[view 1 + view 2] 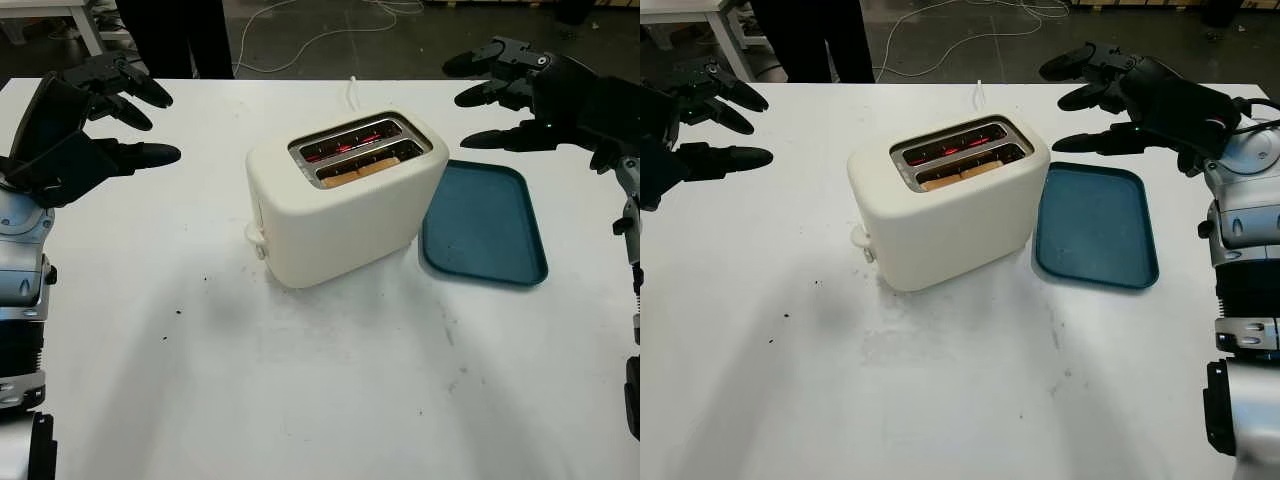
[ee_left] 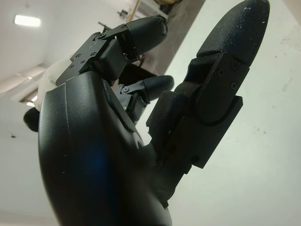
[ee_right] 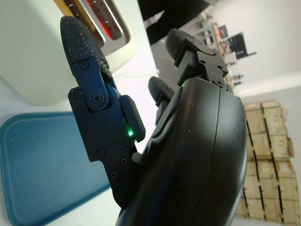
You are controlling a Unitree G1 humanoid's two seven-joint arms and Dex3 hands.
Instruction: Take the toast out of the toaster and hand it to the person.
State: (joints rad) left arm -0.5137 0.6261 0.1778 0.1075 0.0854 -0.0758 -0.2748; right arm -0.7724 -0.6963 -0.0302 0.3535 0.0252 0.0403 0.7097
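1. In the head views we look down on a white table (image 1: 300, 400). A cream-white, two-slot plastic toaster (image 1: 340, 215) stands just above the centre of the frame, turned at a slight angle.
2. The toaster's two slots face up. In the slot nearer the bottom of the frame we see the golden-brown top edge of a slice of toast (image 1: 360, 170), sitting low and below the rim. The farther slot glows red inside.
3. A small lever knob (image 1: 256, 238) sticks out from the toaster's lower left end.
4. Just right of the toaster a dark teal rectangular plastic tray (image 1: 487, 225) lies flat on the table, its near corner close to the toaster's base. We cannot tell if they touch.
5. Our black three-fingered left hand (image 1: 95, 130) is at the upper left of the frame, above the table and well apart from the toaster. It is open and grips nothing, fingertips pointing right towards the toaster.
6. Our black right hand (image 1: 1140, 100) is at the upper right of the frame, above the tray's far edge. It is open too, holding nothing, fingertips pointing left towards the toaster.
7. At the top edge, beyond the table, we see a person's dark trouser legs (image 1: 185, 35) standing on a dark floor, with a pale cable (image 1: 300, 30) looping beside them.
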